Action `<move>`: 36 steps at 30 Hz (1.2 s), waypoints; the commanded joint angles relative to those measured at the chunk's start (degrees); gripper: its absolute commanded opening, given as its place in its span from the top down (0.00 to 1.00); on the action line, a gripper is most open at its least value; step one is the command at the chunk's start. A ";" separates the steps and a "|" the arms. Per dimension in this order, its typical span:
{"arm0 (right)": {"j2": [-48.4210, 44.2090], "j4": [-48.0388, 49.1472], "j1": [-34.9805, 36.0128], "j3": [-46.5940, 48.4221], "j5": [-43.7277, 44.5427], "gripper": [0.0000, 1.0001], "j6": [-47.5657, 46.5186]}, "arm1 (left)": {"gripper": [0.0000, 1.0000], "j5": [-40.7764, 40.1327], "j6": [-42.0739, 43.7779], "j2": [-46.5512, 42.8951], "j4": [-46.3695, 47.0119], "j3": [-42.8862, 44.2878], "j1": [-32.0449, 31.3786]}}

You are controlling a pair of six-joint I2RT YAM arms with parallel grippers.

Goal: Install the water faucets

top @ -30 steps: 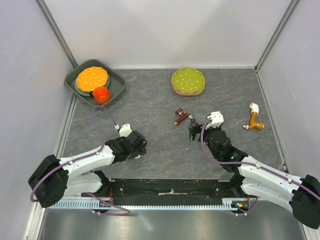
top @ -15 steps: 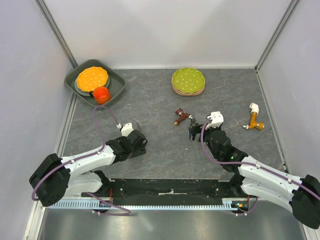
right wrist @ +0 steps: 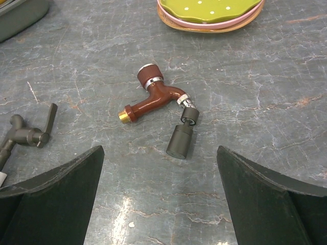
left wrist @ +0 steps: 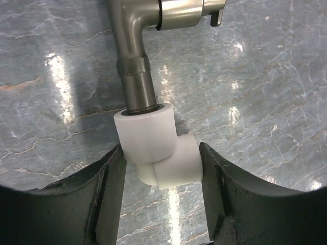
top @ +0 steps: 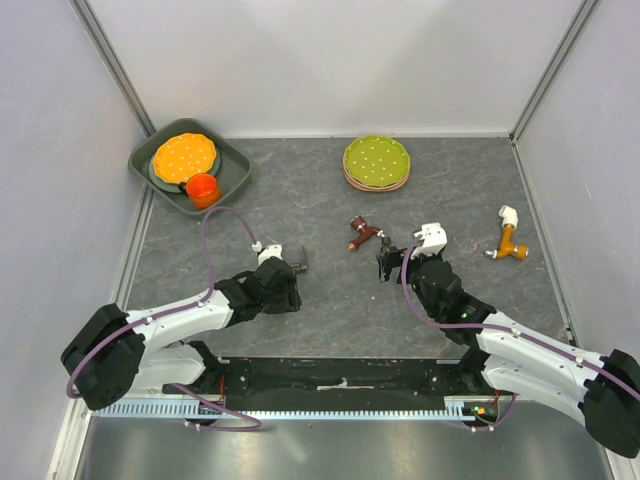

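the white elbow fitting [left wrist: 158, 153], with the dark grey tap [left wrist: 134, 66] plugged into it, lies on the table [left wrist: 265, 76] before your left arm. in the last second your left gripper [left wrist: 161, 155] reached it and narrowed; its jaws now pinch the elbow's 2 sides, so a lift looks possible. your right gripper [right wrist: 159, 153] hangs wide open, empty, near the reddish-brown tap [right wrist: 153, 97].
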 commanded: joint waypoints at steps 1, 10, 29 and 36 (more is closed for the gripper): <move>-0.32 1.85 -0.06 -0.04 -1.70 0.02 0.52 | 0.90 3.81 8.29 -2.76 6.11 -0.87 -0.13; -2.07 -0.95 -1.02 4.17 -17.06 0.02 2.98 | 0.98 5.47 29.82 -11.47 8.23 6.58 -0.21; -10.07 -6.51 -8.41 2.43 -41.16 0.03 2.36 | 0.98 20.77 39.80 -8.83 11.48 15.12 0.75; -8.32 2.98 -7.88 -0.92 -45.39 0.05 -3.59 | 0.98 32.00 18.29 -9.46 15.44 16.18 15.22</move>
